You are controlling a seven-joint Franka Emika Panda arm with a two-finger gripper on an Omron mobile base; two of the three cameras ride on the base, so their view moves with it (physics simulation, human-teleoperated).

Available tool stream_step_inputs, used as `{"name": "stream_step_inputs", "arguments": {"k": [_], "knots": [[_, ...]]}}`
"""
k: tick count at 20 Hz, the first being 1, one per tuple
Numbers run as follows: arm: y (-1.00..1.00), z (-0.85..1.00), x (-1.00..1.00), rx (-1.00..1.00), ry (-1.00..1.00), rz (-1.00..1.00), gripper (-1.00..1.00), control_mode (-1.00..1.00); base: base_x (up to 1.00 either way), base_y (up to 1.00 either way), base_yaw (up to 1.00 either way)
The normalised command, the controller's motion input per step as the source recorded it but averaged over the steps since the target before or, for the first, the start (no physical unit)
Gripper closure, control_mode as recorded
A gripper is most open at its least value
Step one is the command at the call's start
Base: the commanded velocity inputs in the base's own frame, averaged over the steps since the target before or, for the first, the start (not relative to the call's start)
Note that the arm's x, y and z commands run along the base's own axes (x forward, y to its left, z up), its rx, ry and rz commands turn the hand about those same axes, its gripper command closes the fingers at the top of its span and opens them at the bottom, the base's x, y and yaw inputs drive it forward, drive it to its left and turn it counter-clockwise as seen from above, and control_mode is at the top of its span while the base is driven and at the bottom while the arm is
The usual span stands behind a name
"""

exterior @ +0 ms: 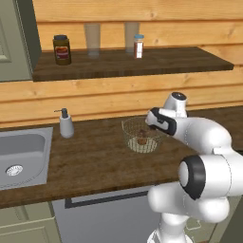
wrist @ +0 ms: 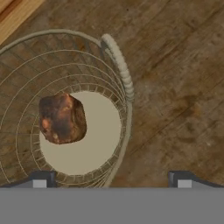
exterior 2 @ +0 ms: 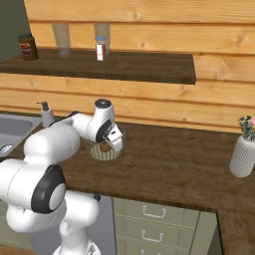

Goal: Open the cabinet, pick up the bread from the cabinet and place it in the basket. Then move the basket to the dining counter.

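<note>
While bread (wrist: 62, 118) lies in basket (wrist: 118, 61), gripper (wrist: 111, 179) hovers wide open — empty, straddling its rim.

Arm bent over the basket (exterior: 141, 136) — claw (wrist: 111, 177) wide open.
The white arm folds forward with its wrist directly above the basket, claw aimed straight down — one fingertip (wrist: 41, 178) over the mesh, the other outside the rim.
</note>
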Motion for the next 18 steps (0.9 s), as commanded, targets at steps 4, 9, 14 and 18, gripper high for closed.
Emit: {"name": "stream_step_inputs", "arguments": {"k": [4,9,14,18], "knots": [[0.03,-0.29,0.2,0.0,0.0,0.0,-1.0,-1.0,0.0,0.0,0.0],[0.0,-0.33,0.01,0.0,0.0,0.0,-1.0,-1.0,0.0,0.0,0.0],[0.22,-0.3,0.04,0.0,0.0,0.0,-1.0,-1.0,0.0,0.0,0.0],[0.4,-0.33,0.0,0.0,0.0,0.0,1.0,-1.0,0.0,0.0,0.0]]}}
